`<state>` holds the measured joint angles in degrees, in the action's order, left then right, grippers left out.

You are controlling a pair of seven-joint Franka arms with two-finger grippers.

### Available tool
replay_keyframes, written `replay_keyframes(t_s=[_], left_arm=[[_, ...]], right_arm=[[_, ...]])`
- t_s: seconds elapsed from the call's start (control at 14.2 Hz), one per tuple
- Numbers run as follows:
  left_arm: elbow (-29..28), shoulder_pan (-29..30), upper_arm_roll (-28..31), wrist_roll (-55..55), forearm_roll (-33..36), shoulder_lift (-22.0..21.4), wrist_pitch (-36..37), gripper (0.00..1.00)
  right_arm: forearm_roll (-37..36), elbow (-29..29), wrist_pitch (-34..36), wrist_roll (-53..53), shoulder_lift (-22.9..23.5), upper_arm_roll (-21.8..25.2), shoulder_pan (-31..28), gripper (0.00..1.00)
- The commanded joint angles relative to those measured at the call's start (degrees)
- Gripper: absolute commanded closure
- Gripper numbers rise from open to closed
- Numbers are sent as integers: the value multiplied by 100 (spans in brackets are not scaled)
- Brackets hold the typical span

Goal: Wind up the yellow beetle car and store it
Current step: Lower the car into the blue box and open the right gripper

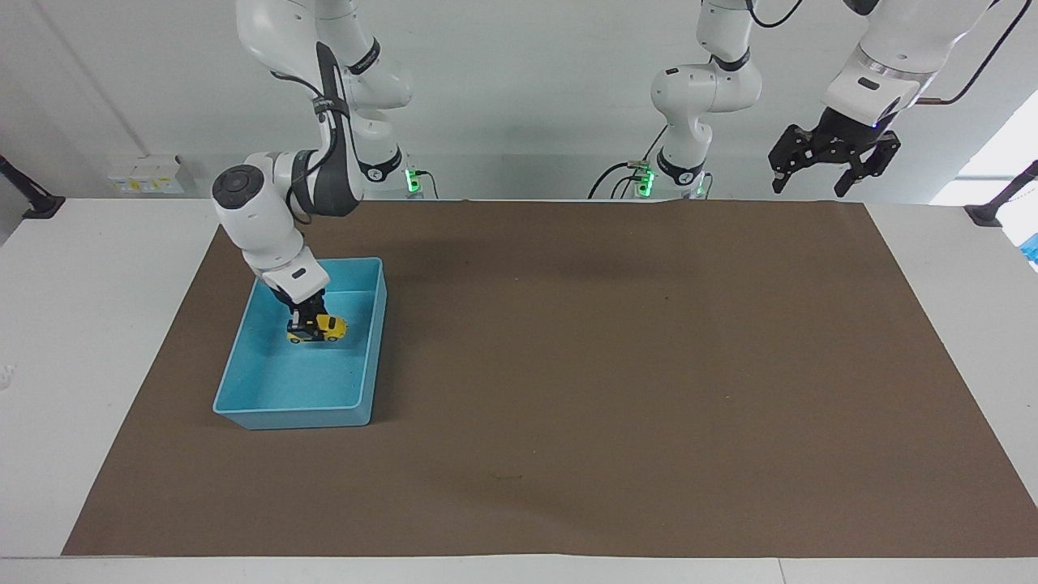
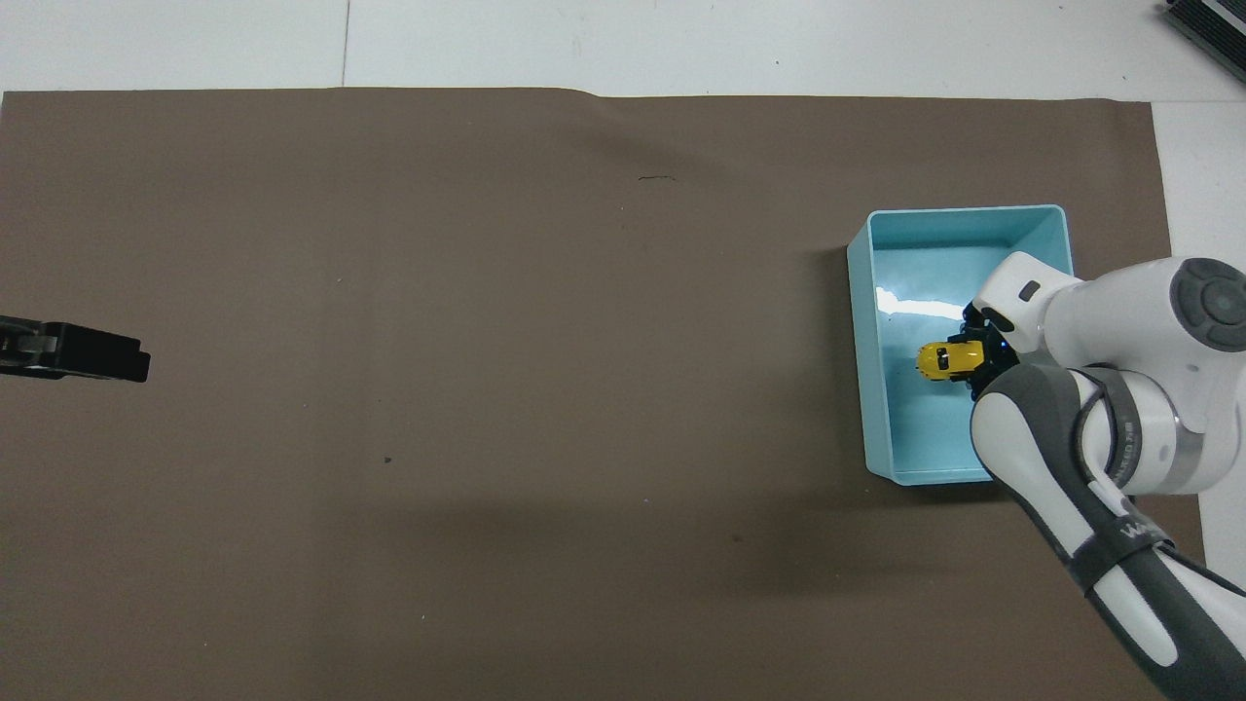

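Note:
The yellow beetle car is low inside the blue tray, in the half nearer the robots, at or just above its floor. My right gripper reaches down into the tray and is shut on the car's rear. In the overhead view the car pokes out from the right gripper inside the tray. My left gripper is open and empty, raised high over the left arm's end of the table, where it waits. It also shows in the overhead view.
A brown mat covers most of the white table. The tray stands on the mat toward the right arm's end.

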<state>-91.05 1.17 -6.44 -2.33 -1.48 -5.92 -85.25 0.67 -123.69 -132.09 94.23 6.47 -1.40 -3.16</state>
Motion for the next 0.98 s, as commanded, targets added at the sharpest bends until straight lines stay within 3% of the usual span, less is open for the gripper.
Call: replay_keyframes(t_s=[0.0, 0.91], left_arm=[[43, 111, -50, -40, -89, -41, 105, 0], [43, 111, -50, -40, -89, -41, 105, 0]], right_arm=[[-14, -129, -247, 210, -5, -44, -88, 92], [-14, -208, -458, 377, 188, -44, -132, 92]])
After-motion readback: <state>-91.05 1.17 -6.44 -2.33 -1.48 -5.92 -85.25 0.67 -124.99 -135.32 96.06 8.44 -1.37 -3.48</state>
